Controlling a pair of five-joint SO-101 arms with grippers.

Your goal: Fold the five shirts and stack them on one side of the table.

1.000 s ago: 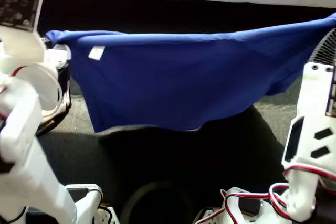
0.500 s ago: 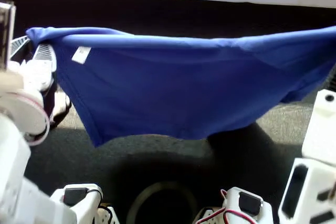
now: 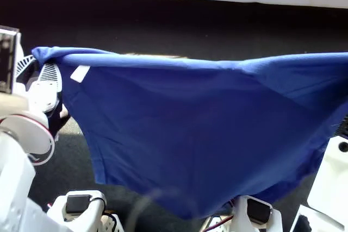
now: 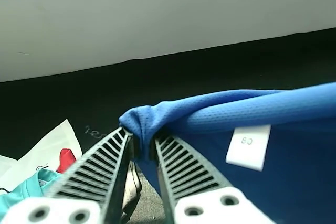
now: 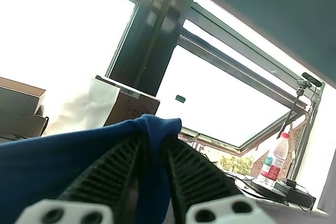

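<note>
A blue shirt [image 3: 190, 129] hangs spread in the air across the high view, with a white tag [image 3: 80, 73] near its left corner. My left gripper [image 4: 142, 148] is shut on the shirt's [image 4: 252, 114] bunched corner, seen at the left in the high view [image 3: 46, 66]. My right gripper [image 5: 153, 145] is shut on the other corner of the shirt [image 5: 63, 156], pointing up toward a window. The shirt's lower edge hangs in front of the arm bases.
The black table [image 3: 179, 25] stretches behind the shirt to a white wall. More clothes, teal, white and red [image 4: 42, 169], lie on the table beyond the left gripper. Arm bases [image 3: 81, 207] stand at the near edge.
The shirt has been lifted and drawn nearer the camera, now covering much more of the view. Its right corner has risen outside the frame, and the left gripper has shifted slightly down.
</note>
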